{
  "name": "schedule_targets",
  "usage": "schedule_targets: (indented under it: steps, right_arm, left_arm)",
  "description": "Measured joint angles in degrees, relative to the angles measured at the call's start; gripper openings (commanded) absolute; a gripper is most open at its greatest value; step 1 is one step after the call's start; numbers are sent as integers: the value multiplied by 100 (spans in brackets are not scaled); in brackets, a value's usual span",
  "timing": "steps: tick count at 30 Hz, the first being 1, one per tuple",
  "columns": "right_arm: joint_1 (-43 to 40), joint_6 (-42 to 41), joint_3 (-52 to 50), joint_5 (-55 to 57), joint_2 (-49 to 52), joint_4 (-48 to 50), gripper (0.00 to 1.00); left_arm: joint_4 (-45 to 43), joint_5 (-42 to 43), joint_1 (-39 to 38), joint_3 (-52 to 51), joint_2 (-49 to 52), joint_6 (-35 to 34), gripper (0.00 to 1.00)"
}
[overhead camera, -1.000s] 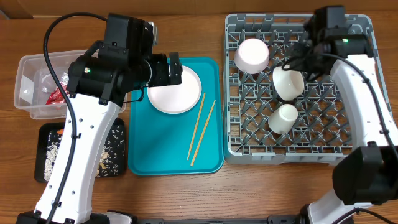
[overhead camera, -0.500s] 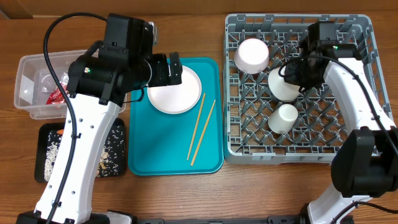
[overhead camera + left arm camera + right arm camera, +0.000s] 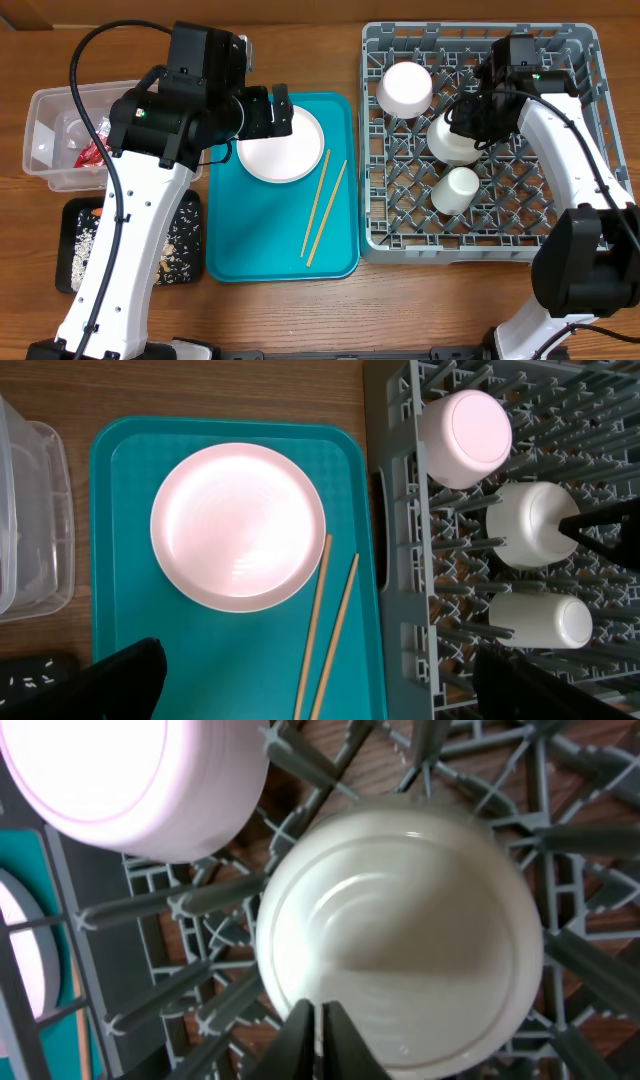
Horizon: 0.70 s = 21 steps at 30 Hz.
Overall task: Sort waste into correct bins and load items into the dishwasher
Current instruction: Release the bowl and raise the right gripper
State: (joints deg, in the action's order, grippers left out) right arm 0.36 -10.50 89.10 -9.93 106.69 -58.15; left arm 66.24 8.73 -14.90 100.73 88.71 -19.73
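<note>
My left arm [image 3: 140,230] hides part of the clear tub [image 3: 35,150] and black tray [image 3: 68,215]. My right tool [image 3: 320,1010] covers the near rim of the white bowl [image 3: 400,940].

Smooth brown wood-grain table [image 3: 300,310], slight sheen. Plastic teal tray [image 3: 120,560], fine pebbled texture, semi-matt. Glossy, smooth pale-pink plate [image 3: 238,525], ceramic or melamine, can't tell which. Bare light-wood chopsticks [image 3: 325,630], matt. Grey moulded-plastic dish rack [image 3: 395,610], matt. Smooth pink bowl [image 3: 465,438], white bowl [image 3: 400,940] and cup [image 3: 540,620], all glossy with soft highlights. Translucent shiny plastic clear tub [image 3: 35,520]. Crinkled, shiny film on red wrapper [image 3: 92,152]. Matt plastic black tray [image 3: 70,280] with dry, grainy beige rice crumbs [image 3: 85,245]. Glossy white plastic shell on left arm [image 3: 130,250], with matt black housings.
</note>
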Motion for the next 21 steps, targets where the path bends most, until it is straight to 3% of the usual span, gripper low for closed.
schedule_targets:
  steps: [7,13,14,15,19,21]
  right_arm:
    - [-20,-2,522,-42,9,-396,21]
    - [-125,-24,684,-63,9,-527,44]
    - [-142,-20,684,-61,9,-535,50]
    - [-144,-31,684,-59,9,-540,61]
    - [-153,11,686,-9,9,-551,73]
    - [-173,-20,686,26,9,-553,91]
  left_arm:
    - [2,-2,0,0,0,2,100]
    - [2,0,0,0,0,0,100]
    - [2,0,0,0,0,2,100]
    - [0,0,0,0,0,2,100]
    - [-22,0,0,0,0,0,100]
    - [-22,2,0,0,0,0,100]
